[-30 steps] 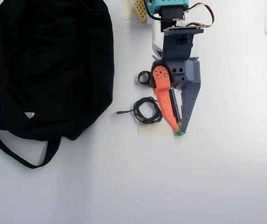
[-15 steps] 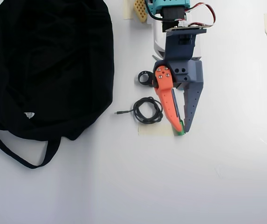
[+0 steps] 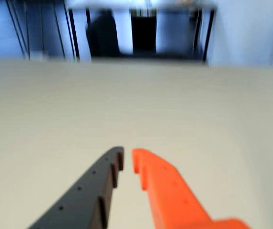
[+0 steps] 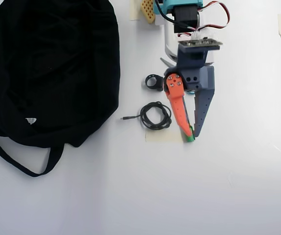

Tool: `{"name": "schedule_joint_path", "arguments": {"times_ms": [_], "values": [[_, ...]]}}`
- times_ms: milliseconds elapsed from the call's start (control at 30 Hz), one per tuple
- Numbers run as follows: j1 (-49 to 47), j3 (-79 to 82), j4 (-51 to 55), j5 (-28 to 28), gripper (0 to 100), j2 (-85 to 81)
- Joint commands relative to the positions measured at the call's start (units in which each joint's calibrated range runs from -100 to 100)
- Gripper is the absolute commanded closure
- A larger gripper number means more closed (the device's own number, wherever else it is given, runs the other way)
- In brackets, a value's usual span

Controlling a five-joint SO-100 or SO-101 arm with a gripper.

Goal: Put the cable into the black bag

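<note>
Black fabric fills the upper left of the overhead view, where the black bag (image 4: 52, 68) is spread floppily on the white counter (image 4: 179, 196), a small white label (image 4: 30, 120) showing near its lower edge and a thin strap (image 4: 20, 164) looped out below it. To the right of the bag, and apart from it, the cable (image 4: 155, 115) is seen lying on the counter in a small loose coil, with one straight tail ending in a plug (image 4: 124, 118) that points toward the bag. A small thick black ring (image 4: 153, 81) is placed just above the coil. The claw (image 4: 189, 134) is shown beside the coil on its right, with the orange finger (image 4: 178, 108) close to the loops and the dark finger (image 4: 202, 108) farther right; the tips are brought nearly together and nothing is gripped between them. A strip of pale tape (image 4: 164, 136) is seen under the lower edge of the coil. In the wrist view the claw (image 3: 127, 160) is shown over bare counter (image 3: 45, 119), its tips separated by only a narrow gap, and the picture is blurred.
</note>
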Motion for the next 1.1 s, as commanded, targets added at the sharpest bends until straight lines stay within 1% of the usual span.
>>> {"name": "schedule_joint_path", "arguments": {"times_ms": [0,300,433,700,900,1067], "values": [[0.4,-5.8,13.2,0.2,98,-1.8],[0.8,-6.3,36.1,-0.2,97,-0.7],[0.8,-6.2,43.0,-0.1,97,-0.5],[0.6,-5.3,48.1,-0.1,90,-0.3],[0.1,-1.7,48.4,-0.4,82,-0.3],[0.0,-1.1,48.5,-1.3,80,-0.4]]}}
